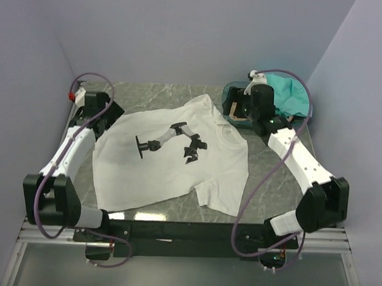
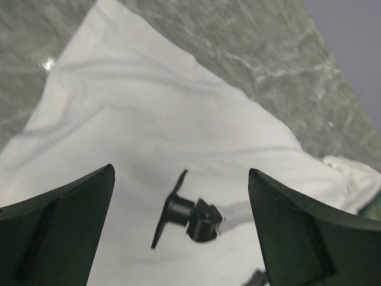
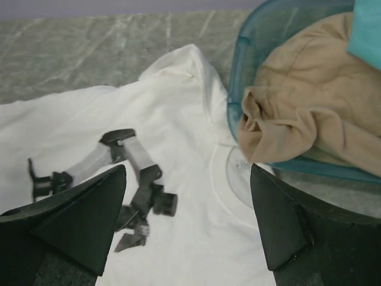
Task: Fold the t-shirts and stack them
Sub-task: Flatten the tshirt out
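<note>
The white t-shirt (image 1: 153,173) lies spread flat on the table, print side up, with its black chest print (image 1: 173,142) in the middle and its collar toward the basket. It also shows in the left wrist view (image 2: 149,119) and the right wrist view (image 3: 178,113). The tan t-shirt (image 3: 303,113) and the teal t-shirt (image 3: 369,30) lie bunched in the basket (image 3: 238,77). My left gripper (image 1: 110,116) is open and empty above the shirt's far left part (image 2: 181,171). My right gripper (image 1: 246,112) is open and empty above the collar, beside the basket rim (image 3: 188,170).
The oblong translucent green basket (image 1: 229,91) stands at the far right corner of the marbled grey table (image 1: 161,94). The teal cloth (image 1: 294,97) hangs over its rim. Purple walls close in the back and both sides.
</note>
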